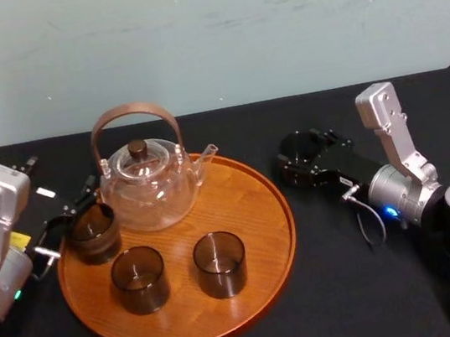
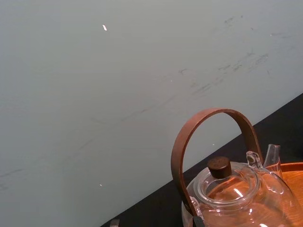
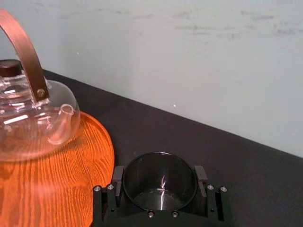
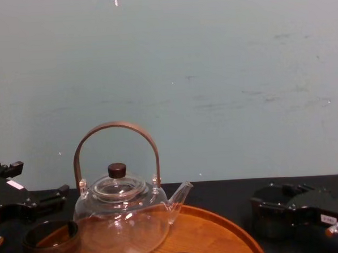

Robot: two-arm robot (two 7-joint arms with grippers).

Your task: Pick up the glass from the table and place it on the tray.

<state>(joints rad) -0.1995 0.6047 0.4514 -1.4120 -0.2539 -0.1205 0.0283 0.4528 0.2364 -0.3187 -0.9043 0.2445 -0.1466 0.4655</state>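
Observation:
A dark, smoky glass [image 3: 160, 182] stands on the black table [image 1: 345, 294], just right of the round orange-brown wooden tray [image 1: 253, 215]. My right gripper [image 1: 294, 165] reaches in low from the right, and the right wrist view shows its two fingers [image 3: 118, 178] pressed against opposite sides of the glass, so it is shut on it. The glass still looks to be resting on the table, apart from the tray's rim. My left gripper [image 1: 67, 217] sits at the tray's left edge, beside another dark glass [image 1: 92, 233].
A clear glass teapot [image 1: 147, 188] with a brown hoop handle occupies the back left of the tray. Two more dark glasses [image 1: 140, 279] [image 1: 220, 262] stand at its front. Apart from one of these, the tray's right half is bare wood. A pale wall rises behind the table.

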